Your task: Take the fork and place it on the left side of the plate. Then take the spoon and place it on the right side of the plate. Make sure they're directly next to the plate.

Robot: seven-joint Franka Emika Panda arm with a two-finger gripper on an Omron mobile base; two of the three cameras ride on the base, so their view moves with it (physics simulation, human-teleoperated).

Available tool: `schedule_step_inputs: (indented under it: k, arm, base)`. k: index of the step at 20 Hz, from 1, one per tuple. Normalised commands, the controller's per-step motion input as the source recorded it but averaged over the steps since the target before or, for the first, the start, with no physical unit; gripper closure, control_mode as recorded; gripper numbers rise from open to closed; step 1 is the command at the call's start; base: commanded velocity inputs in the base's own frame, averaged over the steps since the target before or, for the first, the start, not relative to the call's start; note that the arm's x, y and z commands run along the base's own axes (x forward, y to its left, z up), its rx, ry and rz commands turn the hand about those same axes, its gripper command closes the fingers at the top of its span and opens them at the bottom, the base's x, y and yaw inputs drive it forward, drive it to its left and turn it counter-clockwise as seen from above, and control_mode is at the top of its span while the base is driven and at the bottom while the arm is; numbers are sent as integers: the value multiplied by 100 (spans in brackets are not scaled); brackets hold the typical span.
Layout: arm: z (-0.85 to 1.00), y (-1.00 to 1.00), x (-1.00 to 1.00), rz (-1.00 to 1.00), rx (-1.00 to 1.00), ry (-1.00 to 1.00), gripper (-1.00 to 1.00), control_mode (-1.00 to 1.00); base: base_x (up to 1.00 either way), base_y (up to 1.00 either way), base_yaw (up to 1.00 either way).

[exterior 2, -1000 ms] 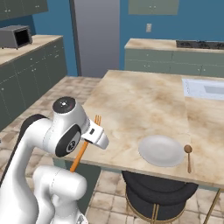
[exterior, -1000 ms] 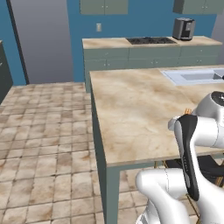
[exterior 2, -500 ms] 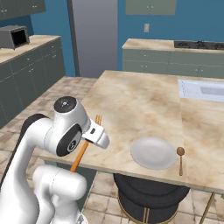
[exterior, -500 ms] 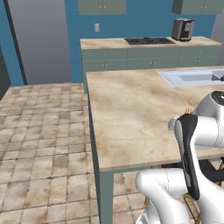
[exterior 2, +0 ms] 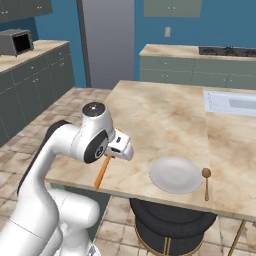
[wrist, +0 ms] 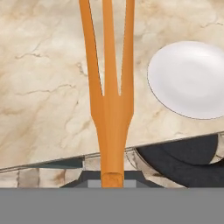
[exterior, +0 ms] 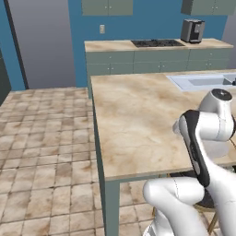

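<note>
Fork carried above the worktop edge, left of the plate.
Claw [exterior 2: 119, 148] clenched on the fork [exterior 2: 103, 169], well apart from the plate [exterior 2: 176, 175]; releasing here would likely leave it short, or drop it off the worktop [exterior 2: 150, 120].

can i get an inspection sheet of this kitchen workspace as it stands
surface: beige marble-look island counter, sink basin inset at its far right
job's things: slim bright-orange fork held off the counter, left of the plate; flat round pale plate near the front edge; small brown wooden spoon lying right beside the plate on its right
clutter: nothing seen
grippers: gripper shut on the fork
cables: nothing seen
surroundings: dark round stool under the counter, grey-green cabinets, blue wall, tiled floor
</note>
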Motion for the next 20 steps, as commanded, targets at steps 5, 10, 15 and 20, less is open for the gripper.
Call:
schedule_step_inputs:
  k: [5,10,15,20]
  arm:
    - [-42,0,72,9,-12,5,100,-100]
    - [-60,0,61,4,-17,3,100,-100]
    - [-60,-15,37,1,-12,0,100,-100]
    - [-31,-23,44,0,-3,0,100,-100]
  base:
    - [0,0,0]
    - [0,0,0]
    - [0,0,0]
    - [0,0,0]
